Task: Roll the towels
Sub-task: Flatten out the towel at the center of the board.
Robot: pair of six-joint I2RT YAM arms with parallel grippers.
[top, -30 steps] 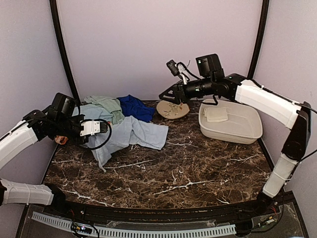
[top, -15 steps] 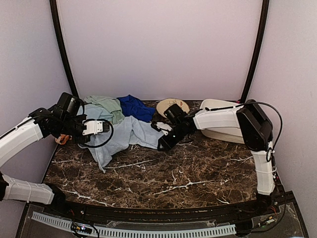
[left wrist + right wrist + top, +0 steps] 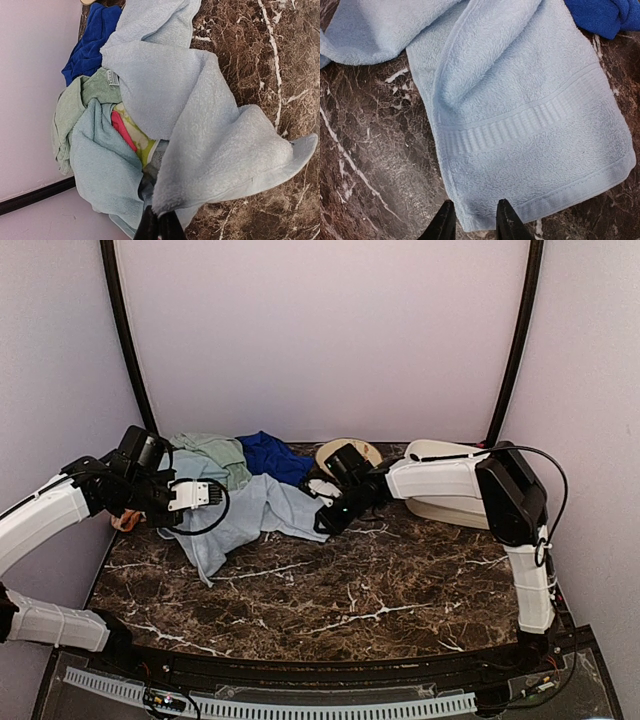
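The right end effector (image 3: 475,222) has its fingers parted astride the hemmed short end of the light blue towel (image 3: 262,510). The left end effector (image 3: 159,227) is clenched on the opposite end. On the marbled surface (image 3: 380,590) the towel stretches lengthwise left to right, hem pointing right. Behind it bunch the pale green towel (image 3: 215,452) and the royal blue towel (image 3: 272,455).

Left of centre in the overhead frame lies a light blue towel (image 3: 265,510), plain but for a ribbed woven band near its hem. Behind it are a royal blue towel (image 3: 272,455) and a pale green towel (image 3: 215,450). A yellow-green cloth (image 3: 137,142) shows red-pink beside it. The table (image 3: 350,590) is dark brown marble, white-veined.
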